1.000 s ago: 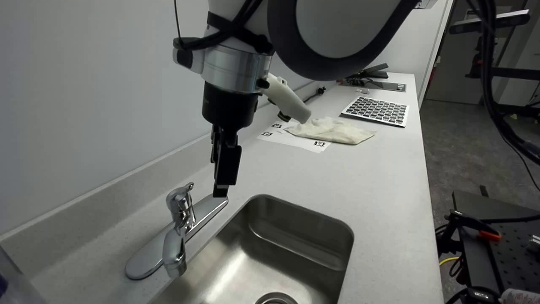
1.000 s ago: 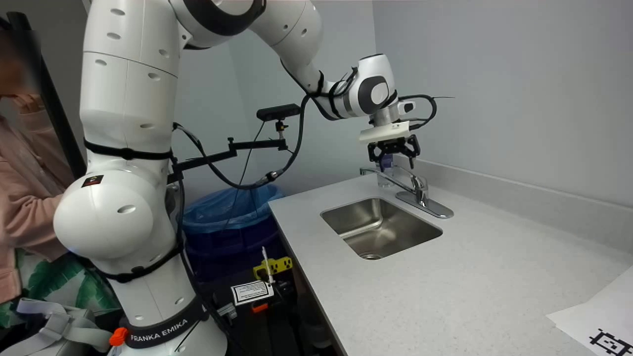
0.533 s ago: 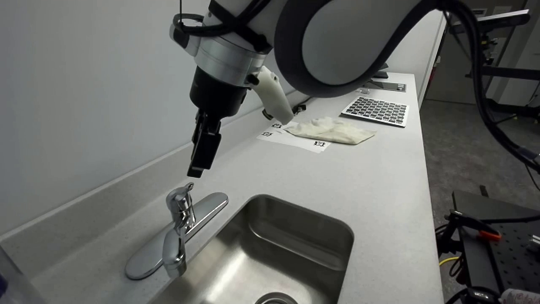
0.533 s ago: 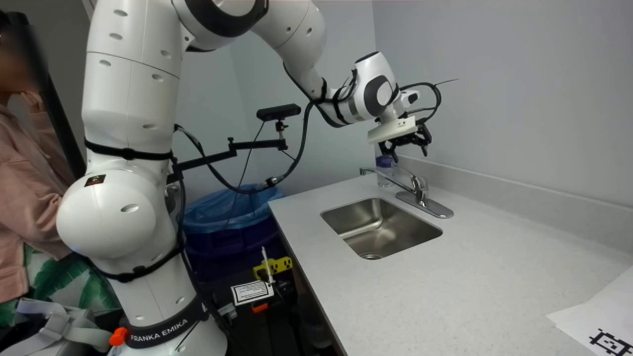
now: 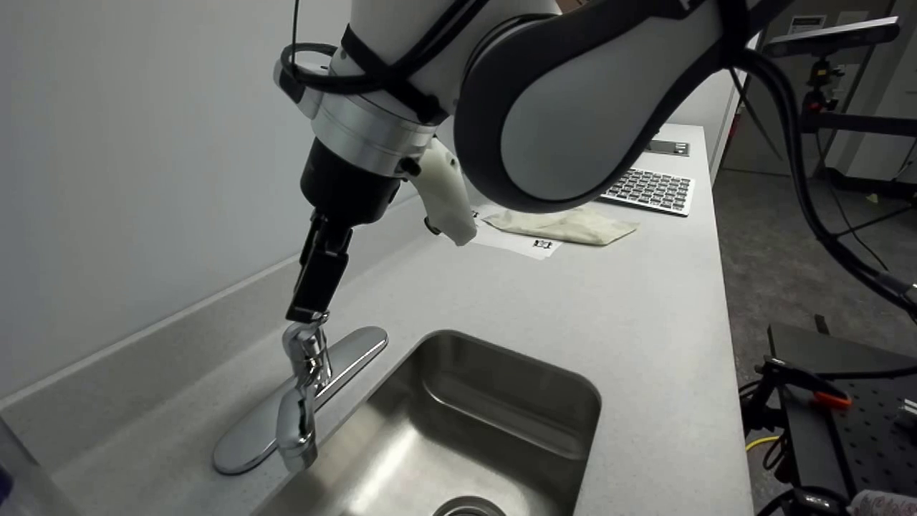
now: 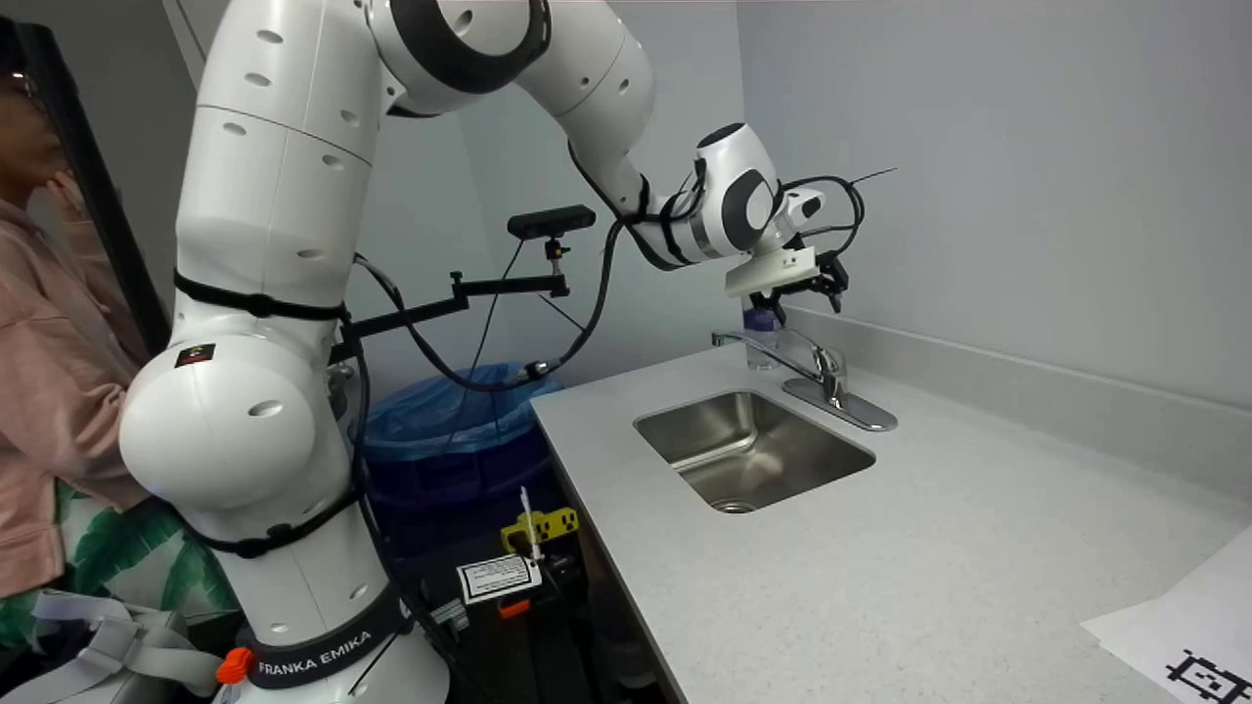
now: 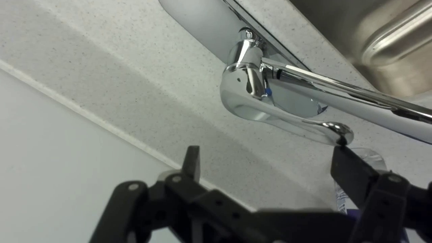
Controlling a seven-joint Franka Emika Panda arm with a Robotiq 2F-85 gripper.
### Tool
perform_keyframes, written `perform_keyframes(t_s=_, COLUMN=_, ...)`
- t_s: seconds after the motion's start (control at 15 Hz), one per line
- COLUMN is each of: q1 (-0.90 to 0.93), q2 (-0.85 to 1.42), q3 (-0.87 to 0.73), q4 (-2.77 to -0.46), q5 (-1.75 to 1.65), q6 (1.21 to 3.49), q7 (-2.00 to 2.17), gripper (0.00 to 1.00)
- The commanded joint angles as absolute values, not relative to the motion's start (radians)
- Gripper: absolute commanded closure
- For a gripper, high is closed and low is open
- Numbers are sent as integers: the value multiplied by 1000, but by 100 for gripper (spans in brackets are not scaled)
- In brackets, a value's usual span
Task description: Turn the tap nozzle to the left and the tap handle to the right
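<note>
1. Currently gripper (image 7: 266, 155) tilted, close to the tap handle (image 7: 297, 125), jaws wide apart.
2. One finger (image 7: 352, 175) right by the handle's tip in wrist view; can't tell if touching.
3. Tap nozzle (image 7: 354, 96) beside the handle, on the side facing the sink (image 7: 354, 30).
4. Bottle (image 6: 760, 323) behind nozzle in an exterior view.

In the wrist view the gripper (image 7: 266, 147) is holding its fingers (image 7: 352, 173) well apart, leaving a wide gap mid-frame. The tap handle (image 7: 293, 126) is reaching across that gap's upper right, its tip lying at the right-hand finger, contact being unclear. The tap nozzle (image 7: 337, 87) is barring the right edge, a clear bottle (image 7: 373, 160) is standing behind that finger, and the wall (image 7: 50, 152) is filling the lower left. In an exterior view, free room is stretching over the sink (image 5: 430, 430) at lower centre.
</note>
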State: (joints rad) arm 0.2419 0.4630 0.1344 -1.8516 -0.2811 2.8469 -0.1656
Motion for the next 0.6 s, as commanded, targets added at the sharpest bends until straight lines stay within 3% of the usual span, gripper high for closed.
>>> perform_keyframes(t_s=0.0, q1=263, q2=482, q3=117, q4=-1838, q5=-289, q6=2862, q7=-142, gripper=0)
perform_keyframes(t_s=0.53, q1=258, q2=478, q3=84, q4=-1904, q5=-298, q6=2858, q7=-133, gripper=0)
